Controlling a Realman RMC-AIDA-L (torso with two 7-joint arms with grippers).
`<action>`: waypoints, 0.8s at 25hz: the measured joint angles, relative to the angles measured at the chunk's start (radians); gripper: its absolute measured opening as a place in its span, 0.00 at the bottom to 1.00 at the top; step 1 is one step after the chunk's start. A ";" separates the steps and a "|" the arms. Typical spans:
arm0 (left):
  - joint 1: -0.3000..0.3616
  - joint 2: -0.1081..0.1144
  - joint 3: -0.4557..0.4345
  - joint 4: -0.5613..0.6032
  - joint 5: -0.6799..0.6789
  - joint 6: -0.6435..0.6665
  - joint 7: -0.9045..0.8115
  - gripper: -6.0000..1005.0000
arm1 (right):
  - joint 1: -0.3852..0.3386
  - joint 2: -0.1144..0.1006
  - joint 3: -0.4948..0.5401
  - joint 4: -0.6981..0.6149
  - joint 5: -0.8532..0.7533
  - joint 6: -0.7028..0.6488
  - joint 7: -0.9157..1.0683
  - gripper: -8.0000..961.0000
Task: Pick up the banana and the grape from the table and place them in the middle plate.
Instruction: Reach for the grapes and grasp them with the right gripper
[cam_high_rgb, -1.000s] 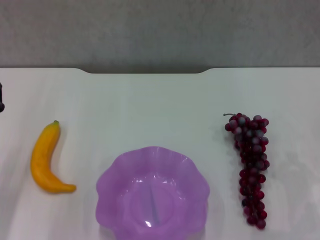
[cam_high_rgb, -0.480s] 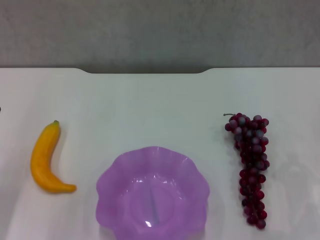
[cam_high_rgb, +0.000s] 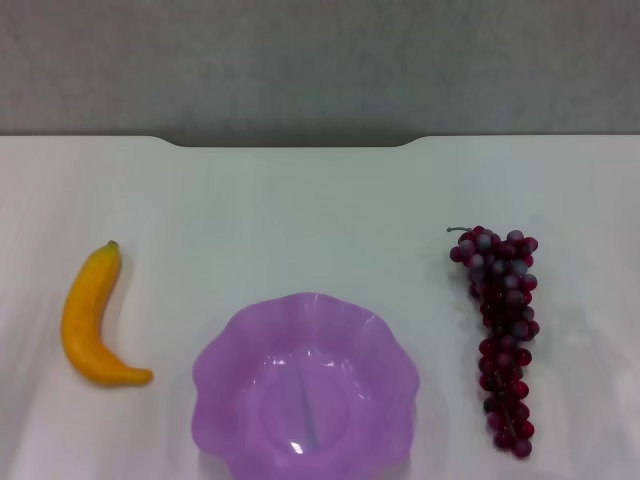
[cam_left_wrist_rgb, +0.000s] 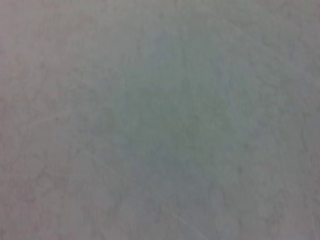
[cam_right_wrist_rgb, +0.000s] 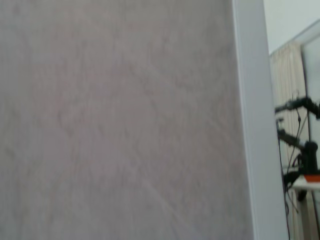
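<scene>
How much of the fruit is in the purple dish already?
None yet. The wavy-rimmed translucent purple plastic dish holds no fruit. The curved yellow banana lies on the white table to its left, the long dark red grape bunch to its right. No gripper shows, so both fruits are left to move.

wall: a plain grey wall (cam_high_rgb: 320, 65) fills the far strip of the head view, above the white surface's notched edge
wall up close: the left wrist view shows only a mottled grey wall surface
panel edge: a pale upright strip (cam_right_wrist_rgb: 250, 120) borders the grey wall in the right wrist view
curtain: a beige pleated curtain (cam_right_wrist_rgb: 285, 75) past that strip
stand: a dark stand with cables (cam_right_wrist_rgb: 300, 145) in front of the curtain
</scene>
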 joint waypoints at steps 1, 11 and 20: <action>-0.001 0.000 -0.001 0.000 0.000 0.000 0.000 0.06 | -0.001 0.001 0.000 0.000 0.001 -0.015 0.000 0.05; -0.005 0.000 0.005 0.000 -0.002 0.000 -0.004 0.38 | 0.009 -0.001 0.007 -0.019 0.010 -0.033 0.018 0.21; -0.010 -0.002 0.007 0.004 0.006 -0.012 -0.039 0.42 | 0.003 -0.003 0.008 -0.016 0.023 -0.023 0.095 0.67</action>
